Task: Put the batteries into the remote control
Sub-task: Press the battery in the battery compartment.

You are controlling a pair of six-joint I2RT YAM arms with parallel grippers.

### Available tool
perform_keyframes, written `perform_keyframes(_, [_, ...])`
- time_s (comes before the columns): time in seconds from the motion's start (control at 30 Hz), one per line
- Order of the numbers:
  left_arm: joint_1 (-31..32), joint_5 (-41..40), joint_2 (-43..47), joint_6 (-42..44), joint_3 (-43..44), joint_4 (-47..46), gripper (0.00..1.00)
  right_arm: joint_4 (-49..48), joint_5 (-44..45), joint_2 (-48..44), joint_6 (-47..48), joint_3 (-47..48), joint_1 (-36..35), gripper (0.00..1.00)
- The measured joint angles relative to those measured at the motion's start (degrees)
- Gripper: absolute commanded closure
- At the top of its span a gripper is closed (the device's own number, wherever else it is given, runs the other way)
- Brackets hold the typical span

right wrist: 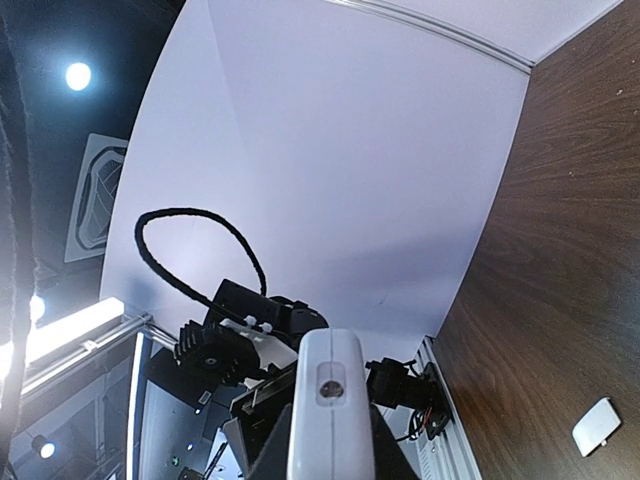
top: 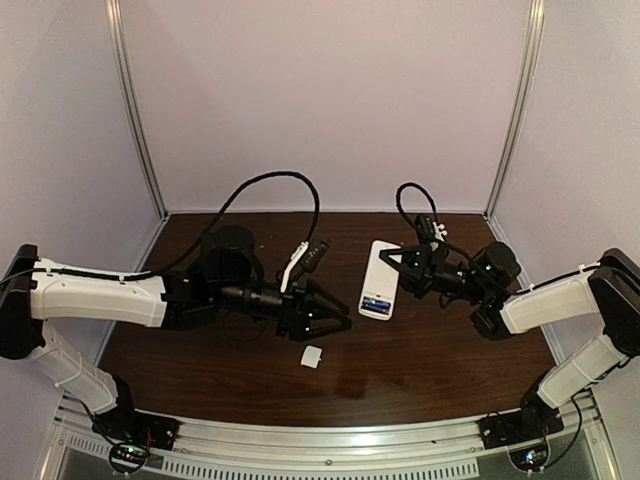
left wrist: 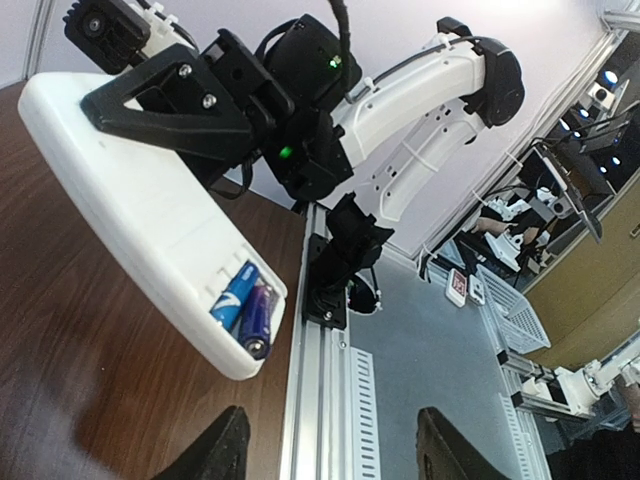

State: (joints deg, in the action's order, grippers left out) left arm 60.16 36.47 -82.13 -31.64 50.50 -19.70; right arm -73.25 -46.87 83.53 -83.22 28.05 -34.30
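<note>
Batteries, two blue cells, sat in the open compartment of the remote control. From top I saw my left gripper spread open, a white cover near it, my right gripper clamping the remote.

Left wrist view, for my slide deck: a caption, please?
Right tool grips the remote control, its two blue batteries seated and exposed.

No text is legible anywhere; the white markings on the batteries are too blurred.
</note>
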Motion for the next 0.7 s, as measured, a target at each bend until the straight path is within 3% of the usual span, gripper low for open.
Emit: perform_keyframes(0.7, [-2.9, 7.6, -4.9, -11.9, 1.9, -9.8, 0.61, -1.7, -2.9, 2.3, -5.9, 2.6, -2.1, 1.00])
